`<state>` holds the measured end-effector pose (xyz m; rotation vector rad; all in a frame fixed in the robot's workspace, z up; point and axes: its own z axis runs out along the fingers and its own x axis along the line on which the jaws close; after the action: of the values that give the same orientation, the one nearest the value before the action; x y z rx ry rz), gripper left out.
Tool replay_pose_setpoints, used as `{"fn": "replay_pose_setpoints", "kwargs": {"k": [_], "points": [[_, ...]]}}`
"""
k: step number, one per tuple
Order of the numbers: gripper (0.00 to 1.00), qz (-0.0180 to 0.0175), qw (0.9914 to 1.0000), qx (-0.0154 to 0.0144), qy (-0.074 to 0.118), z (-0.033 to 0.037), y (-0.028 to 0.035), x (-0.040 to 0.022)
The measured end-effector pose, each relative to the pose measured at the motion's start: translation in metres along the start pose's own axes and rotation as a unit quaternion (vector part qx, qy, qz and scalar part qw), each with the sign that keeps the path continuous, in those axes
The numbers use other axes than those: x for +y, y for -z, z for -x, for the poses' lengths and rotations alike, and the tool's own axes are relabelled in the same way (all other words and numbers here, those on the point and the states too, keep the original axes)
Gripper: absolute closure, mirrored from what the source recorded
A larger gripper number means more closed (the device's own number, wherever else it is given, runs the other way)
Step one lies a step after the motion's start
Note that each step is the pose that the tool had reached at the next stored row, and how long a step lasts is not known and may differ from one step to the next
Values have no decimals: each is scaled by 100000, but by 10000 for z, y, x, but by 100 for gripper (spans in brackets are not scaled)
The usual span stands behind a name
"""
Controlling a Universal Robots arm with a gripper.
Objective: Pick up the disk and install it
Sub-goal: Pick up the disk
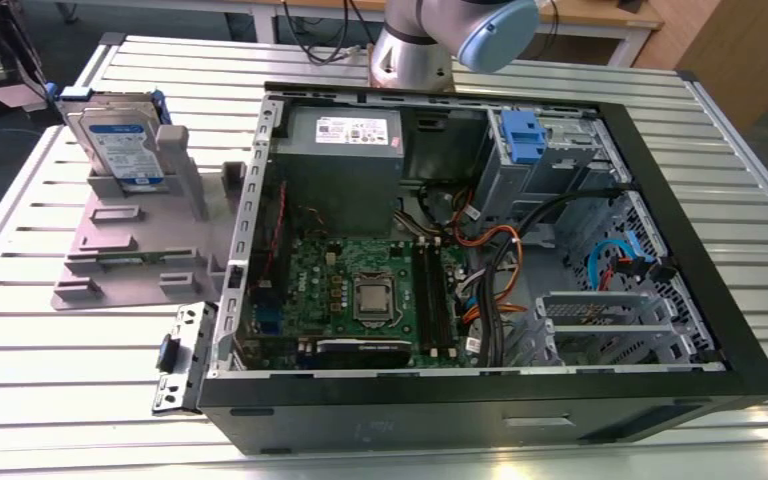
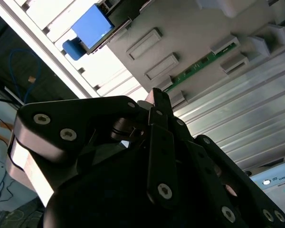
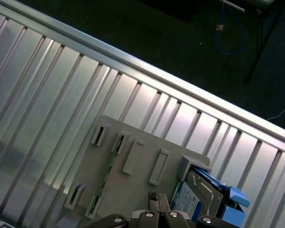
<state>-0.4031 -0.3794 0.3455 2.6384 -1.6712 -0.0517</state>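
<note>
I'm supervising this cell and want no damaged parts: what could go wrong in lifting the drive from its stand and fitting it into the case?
1. The disk stands upright between the posts of the grey stand; a skewed pull could jam it or drag the stand along.
2. Orange and black cables cross the open case near the bays; the disk might snag them on the way in.

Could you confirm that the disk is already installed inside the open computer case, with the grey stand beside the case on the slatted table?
Not quite. The disk is not inside the case. The exterior view shows it standing upright in the grey stand. The rest holds: the stand sits beside the open case on the slatted table.
</note>
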Motion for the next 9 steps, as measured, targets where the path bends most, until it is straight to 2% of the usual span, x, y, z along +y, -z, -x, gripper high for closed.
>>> {"fn": "replay_pose_setpoints", "kwargs": {"k": [9], "points": [[90,31,99990,50,1402,0,0,0]]}}
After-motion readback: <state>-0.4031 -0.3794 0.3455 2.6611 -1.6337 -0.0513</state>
